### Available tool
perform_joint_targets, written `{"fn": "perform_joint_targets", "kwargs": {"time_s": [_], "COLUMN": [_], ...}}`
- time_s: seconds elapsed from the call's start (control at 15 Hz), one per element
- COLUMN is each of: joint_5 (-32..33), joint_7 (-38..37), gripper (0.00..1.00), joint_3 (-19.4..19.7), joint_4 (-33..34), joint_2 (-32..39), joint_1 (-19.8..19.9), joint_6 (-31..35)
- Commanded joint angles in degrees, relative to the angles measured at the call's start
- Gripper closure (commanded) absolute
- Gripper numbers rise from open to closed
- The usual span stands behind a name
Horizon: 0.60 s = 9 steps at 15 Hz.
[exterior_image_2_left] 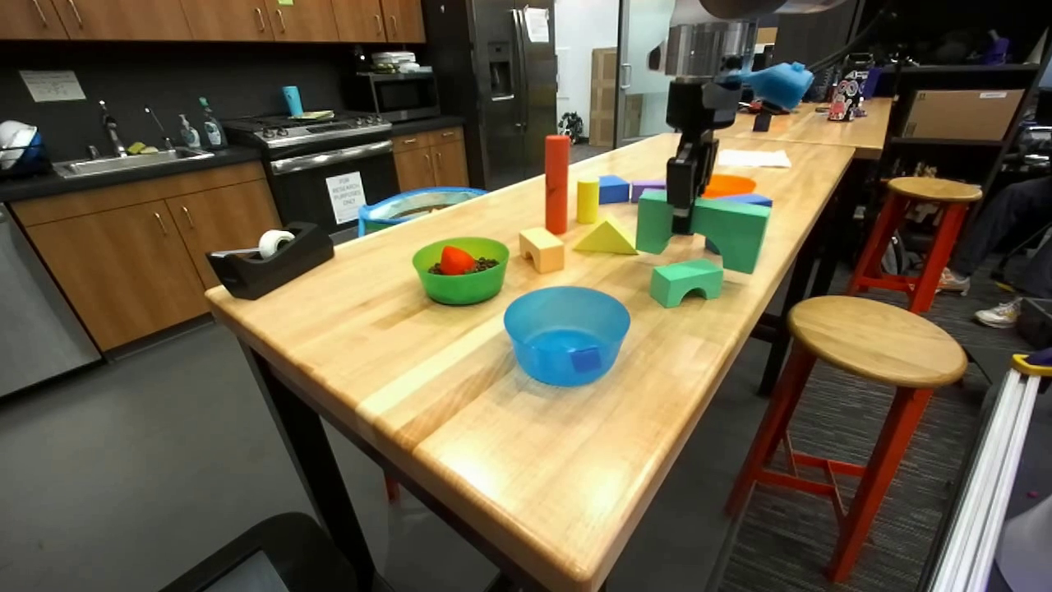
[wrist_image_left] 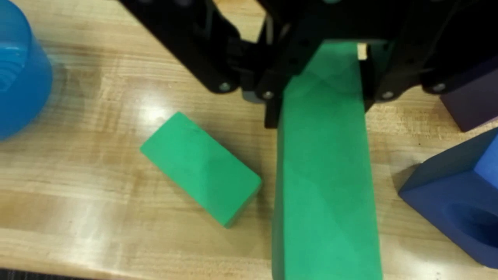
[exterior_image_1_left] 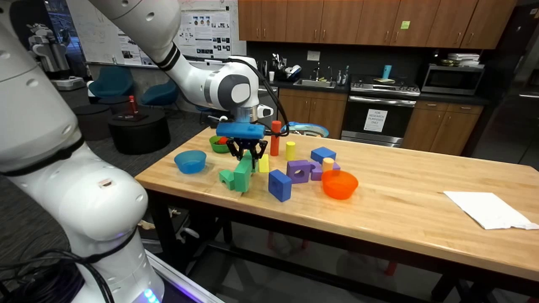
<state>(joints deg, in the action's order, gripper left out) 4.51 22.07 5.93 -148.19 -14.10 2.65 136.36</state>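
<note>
Holding long green arch (exterior_image_2_left: 740, 226) clamped in tool (wrist_image_left: 320, 111), pointing one end toward long edge of bench (exterior_image_2_left: 493, 411) beside stools (exterior_image_2_left: 878, 341). Not showing clearly whether touching bench. In wrist view, leaving narrow gaps to small green arch (wrist_image_left: 200, 169) and blue holed block (wrist_image_left: 455, 198) on opposite sides; leaving wider room between small green arch and blue bowl (exterior_image_2_left: 567, 337).

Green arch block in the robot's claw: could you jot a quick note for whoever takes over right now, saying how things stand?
Gripper: shut on the large green arch block.
Around it, in the wrist view: small green arch block to its left, translucent blue bowl farther left, blue block with a hole to its right.
Done: the large block is gripped.
Left: it is not yet released; whether it touches the tabletop, I cannot tell.
</note>
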Motion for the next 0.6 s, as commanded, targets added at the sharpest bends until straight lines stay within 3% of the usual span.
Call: {"fn": "perform_joint_targets", "kwargs": {"time_s": [0.0,0.53], "joint_5": [1.0,1.7], "joint_7": [2.4,4.7], "gripper": [0.84,0.84], "joint_3": [0.1,-0.2], "joint_4": [-2.0,-3.2], "joint_2": [-1.8,-1.5], "joint_1": [-0.7,-1.2], "joint_6": [0.5,1.6]}}
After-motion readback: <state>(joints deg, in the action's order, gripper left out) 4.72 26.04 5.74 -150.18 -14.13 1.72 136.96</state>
